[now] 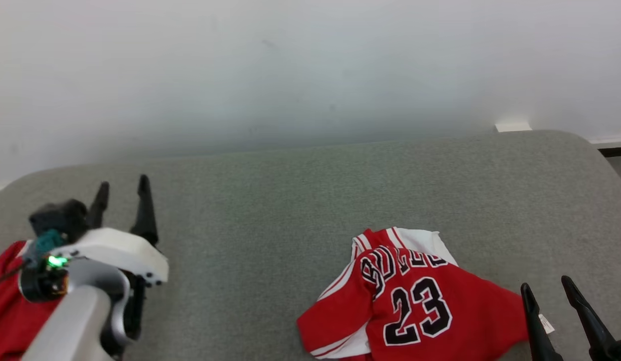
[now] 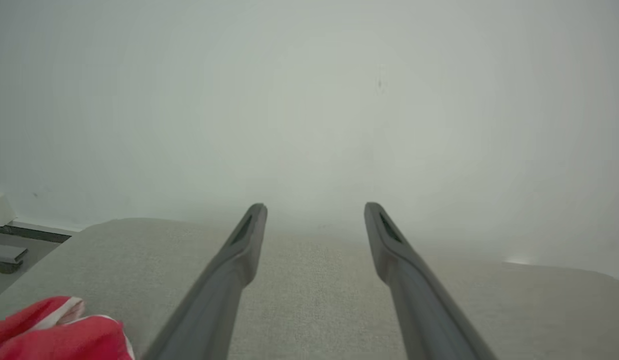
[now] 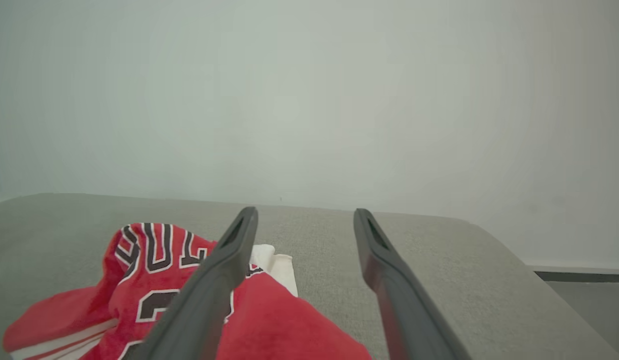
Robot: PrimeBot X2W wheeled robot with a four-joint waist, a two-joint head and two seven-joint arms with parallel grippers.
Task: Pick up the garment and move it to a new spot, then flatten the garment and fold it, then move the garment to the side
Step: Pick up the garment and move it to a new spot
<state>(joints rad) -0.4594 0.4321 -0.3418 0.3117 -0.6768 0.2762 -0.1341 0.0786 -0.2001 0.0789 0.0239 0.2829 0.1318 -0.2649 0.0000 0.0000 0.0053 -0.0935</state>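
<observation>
Bunched red jersey (image 1: 416,306), number 23, at the near right of the grey table (image 1: 270,215), beside the right jaws; red cloth (image 1: 7,301) beneath the left arm (image 1: 74,311). Both jaws are spread wide, empty — 2 layers could be pinched together, locking creases in

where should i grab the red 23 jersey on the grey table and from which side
Probably the red and white number 23 basketball jersey at its loose right corner by the small white tag, coming from the right and above with the open right pincer. That edge lies thin and spread on the grey fabric-covered table, nearest that pincer; the middle is bunched.
</observation>
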